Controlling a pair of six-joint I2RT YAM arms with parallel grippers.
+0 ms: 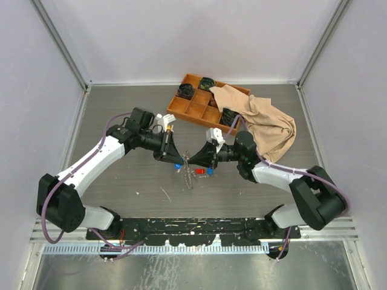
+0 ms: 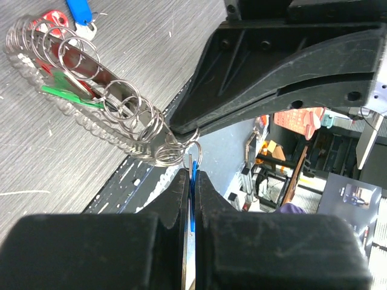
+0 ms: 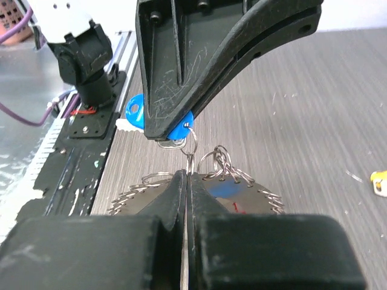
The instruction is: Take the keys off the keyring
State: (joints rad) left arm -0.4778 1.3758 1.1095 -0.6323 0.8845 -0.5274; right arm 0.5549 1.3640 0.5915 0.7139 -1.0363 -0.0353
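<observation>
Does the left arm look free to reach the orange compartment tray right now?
Probably not: the left pincer is shut on a blue-capped key joined to the silver wire keyring that the right pincer grips; it must let go first.

White walls [image 1: 193,36], grey wood-grain tabletop [image 1: 230,199] — metal corner rails [image 1: 60,39], even light

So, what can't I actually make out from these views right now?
- Top external: keyring is too small and crowded by both arms; what is threaded on it is unreadable.
- Left wrist: left gripper hides the blue key except a sliver.
- Right wrist: right gripper covers the lower keys and its own contact with the ring.
</observation>
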